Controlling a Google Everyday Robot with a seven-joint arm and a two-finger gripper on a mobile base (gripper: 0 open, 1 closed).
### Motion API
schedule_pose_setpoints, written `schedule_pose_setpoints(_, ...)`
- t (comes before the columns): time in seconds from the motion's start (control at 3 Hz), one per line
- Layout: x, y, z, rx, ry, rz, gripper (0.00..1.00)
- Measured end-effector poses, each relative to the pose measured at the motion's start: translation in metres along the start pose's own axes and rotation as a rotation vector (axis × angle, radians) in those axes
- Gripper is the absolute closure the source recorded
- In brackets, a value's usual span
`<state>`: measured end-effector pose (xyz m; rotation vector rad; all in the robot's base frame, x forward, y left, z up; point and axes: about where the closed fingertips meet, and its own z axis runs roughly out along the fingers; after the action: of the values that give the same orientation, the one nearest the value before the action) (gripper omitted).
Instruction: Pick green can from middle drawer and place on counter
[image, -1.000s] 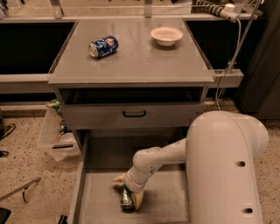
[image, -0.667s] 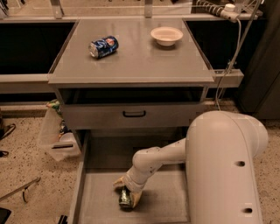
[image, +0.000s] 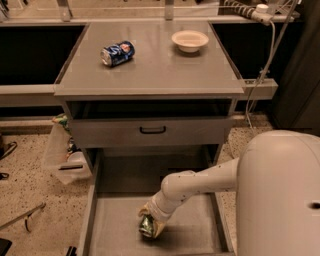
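The green can (image: 146, 226) lies in the open middle drawer (image: 112, 227), a long grey tray pulled out toward the camera. My gripper (image: 149, 220) reaches down into the drawer at the end of the white arm and sits right over the can, its fingers around the can. The can looks slightly raised off the drawer floor. The counter (image: 160, 65) is the grey cabinet top above, beyond the drawers.
A blue can (image: 118, 53) lies on its side on the counter's left, and a white bowl (image: 189, 40) stands at its back right. The upper drawer front with a black handle (image: 152, 130) overhangs the drawer's rear. A clear bin (image: 62, 155) sits on the speckled floor at left.
The gripper with the can has shifted slightly up and back from the drawer's front edge; the upper arm has swung to the right.
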<state>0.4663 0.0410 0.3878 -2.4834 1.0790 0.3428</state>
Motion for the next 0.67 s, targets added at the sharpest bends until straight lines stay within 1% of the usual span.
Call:
schedule_pose_setpoints(0.33,-0.014,0.008,-0.046,0.077,0.041,0.005,1.00)
schedule_pose_setpoints(0.67,-0.036,0.011,-0.101,0.163,0.068,-0.021,1.00)
